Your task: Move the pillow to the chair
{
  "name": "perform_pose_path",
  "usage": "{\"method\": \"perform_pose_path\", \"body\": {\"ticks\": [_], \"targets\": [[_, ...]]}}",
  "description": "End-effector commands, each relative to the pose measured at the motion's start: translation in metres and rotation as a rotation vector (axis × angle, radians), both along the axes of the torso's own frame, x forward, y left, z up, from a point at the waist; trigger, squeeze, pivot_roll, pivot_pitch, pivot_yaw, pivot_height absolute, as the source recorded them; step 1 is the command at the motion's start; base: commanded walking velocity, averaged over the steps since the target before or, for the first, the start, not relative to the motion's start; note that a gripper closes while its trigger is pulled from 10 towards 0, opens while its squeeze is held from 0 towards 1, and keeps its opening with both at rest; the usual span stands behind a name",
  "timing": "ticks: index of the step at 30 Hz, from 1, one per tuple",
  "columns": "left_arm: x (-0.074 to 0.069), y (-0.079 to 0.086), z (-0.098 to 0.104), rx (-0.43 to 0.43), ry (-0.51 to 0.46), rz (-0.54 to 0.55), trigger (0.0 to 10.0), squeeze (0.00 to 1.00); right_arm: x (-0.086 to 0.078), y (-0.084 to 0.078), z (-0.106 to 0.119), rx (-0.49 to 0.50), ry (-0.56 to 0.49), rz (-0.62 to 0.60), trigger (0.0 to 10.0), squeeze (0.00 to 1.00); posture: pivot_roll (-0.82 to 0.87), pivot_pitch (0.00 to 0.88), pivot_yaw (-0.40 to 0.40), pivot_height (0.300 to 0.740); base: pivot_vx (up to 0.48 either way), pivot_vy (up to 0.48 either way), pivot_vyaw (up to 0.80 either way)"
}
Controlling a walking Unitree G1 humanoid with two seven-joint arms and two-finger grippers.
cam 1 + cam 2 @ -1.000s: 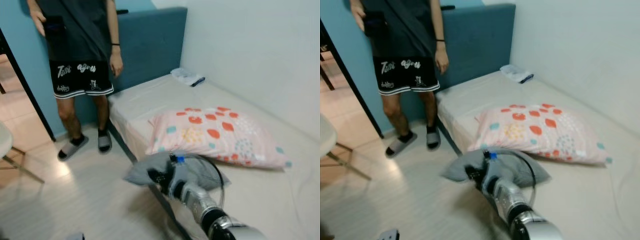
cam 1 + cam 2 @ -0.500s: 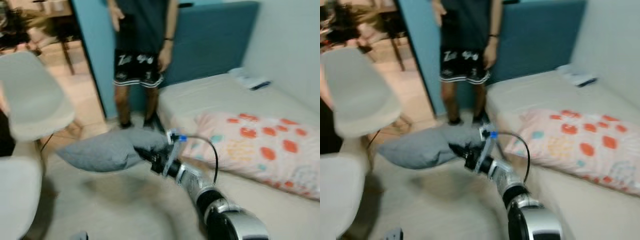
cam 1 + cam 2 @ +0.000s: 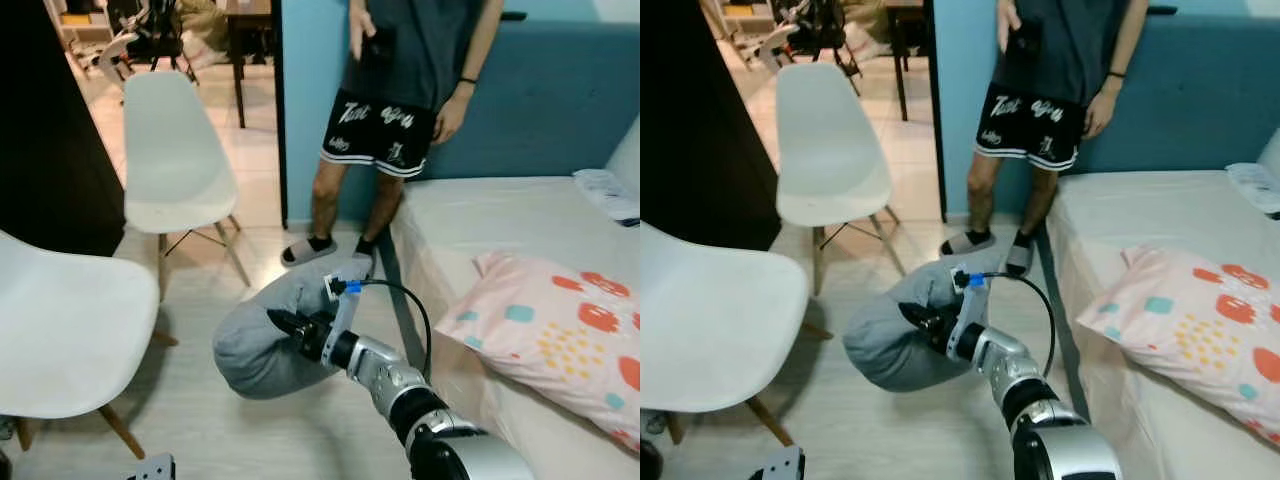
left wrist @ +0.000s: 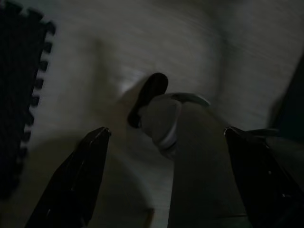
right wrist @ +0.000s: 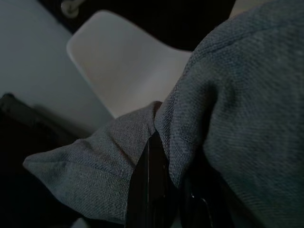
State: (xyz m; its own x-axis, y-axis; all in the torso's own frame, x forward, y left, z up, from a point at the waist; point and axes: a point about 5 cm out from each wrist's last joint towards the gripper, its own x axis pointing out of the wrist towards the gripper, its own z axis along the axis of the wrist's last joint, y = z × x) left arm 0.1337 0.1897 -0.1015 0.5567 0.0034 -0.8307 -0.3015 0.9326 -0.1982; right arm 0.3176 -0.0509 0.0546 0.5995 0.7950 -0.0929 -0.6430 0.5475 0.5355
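The right gripper (image 3: 290, 328) clenched the grey pillow (image 3: 262, 345) above open floor (image 3: 215, 425), near the nearest white chair (image 3: 70, 320); left gripper (image 4: 166, 175) fingers spread.

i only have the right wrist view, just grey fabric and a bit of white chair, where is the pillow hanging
Observer: The grey pillow hangs over the floor, clamped in the right gripper.
Operator: how many chairs
Observer: Two white ones; the near chair stands to the pillow's left, the far chair by the doorway.
Operator: anyone close
Observer: A person stands beside the bed, just beyond the pillow.
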Motion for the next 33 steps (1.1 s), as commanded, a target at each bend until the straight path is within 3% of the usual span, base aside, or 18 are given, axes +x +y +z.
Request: {"method": "perform_pose_path", "body": {"ticks": [1, 4, 10, 33], "targets": [[-0.006, -0.001, -0.002, -0.012, 0.023, -0.002, 10.0, 0.0, 0.003, 0.005, 0.005, -0.004, -0.036, -0.026, 10.0, 0.0, -0.04, 0.056, -0.034, 0.74, 0.0, -0.461, 0.0], [-0.005, -0.001, -0.002, -0.017, 0.017, 0.004, 10.0, 0.0, 0.003, 0.003, -0.003, -0.131, -0.01, -0.063, 10.0, 0.0, -0.04, 0.061, -0.038, 0.74, 0.0, -0.46, 0.0], [-0.001, -0.001, -0.001, -0.014, 0.007, 0.028, 10.0, 0.0, 0.003, -0.004, -0.004, -0.108, -0.01, -0.083, 10.0, 0.0, -0.04, 0.058, -0.04, 0.74, 0.0, -0.261, 0.0], [0.001, -0.002, 0.0, -0.016, 0.004, 0.048, 10.0, 0.0, 0.002, -0.007, -0.007, -0.128, -0.008, -0.102, 10.0, 0.0, -0.04, 0.06, -0.04, 0.74, 0.0, 0.0, 0.77]]}}
